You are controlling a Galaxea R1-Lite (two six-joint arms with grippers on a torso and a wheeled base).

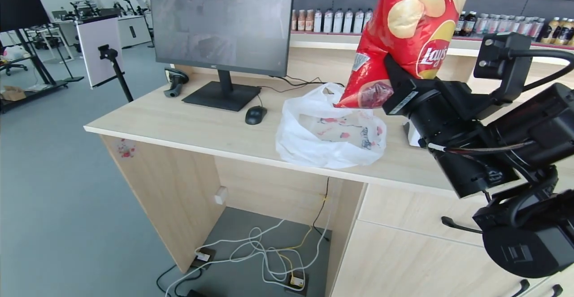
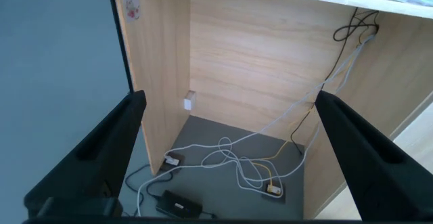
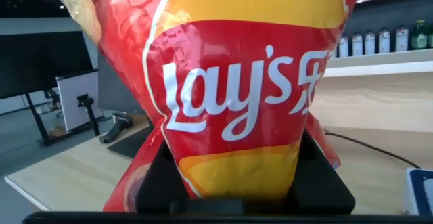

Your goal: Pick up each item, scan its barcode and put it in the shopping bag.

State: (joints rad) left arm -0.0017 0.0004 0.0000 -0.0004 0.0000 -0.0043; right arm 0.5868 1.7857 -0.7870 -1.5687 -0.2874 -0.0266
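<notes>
A red chip bag [image 1: 406, 37] hangs upright in the air above the counter, with my right gripper [image 1: 394, 79] shut on its lower part. The right wrist view shows the chip bag [image 3: 237, 95] pinched between the two black fingers [image 3: 152, 183]. Just below and in front of it, a white plastic shopping bag [image 1: 329, 128] lies open on the wooden counter [image 1: 188, 122]. A black handheld barcode scanner [image 1: 175, 80] stands at the counter's far left, beside the monitor. My left gripper [image 2: 230, 156] is open, low down, facing the space under the counter.
A monitor [image 1: 222, 21] on its stand and a black mouse [image 1: 255, 115] sit left of the shopping bag. Cables [image 1: 264, 252] lie on the floor under the counter. Shelves of bottles [image 1: 332, 19] run behind. A white box edge [image 3: 419, 190] shows on the counter at the right.
</notes>
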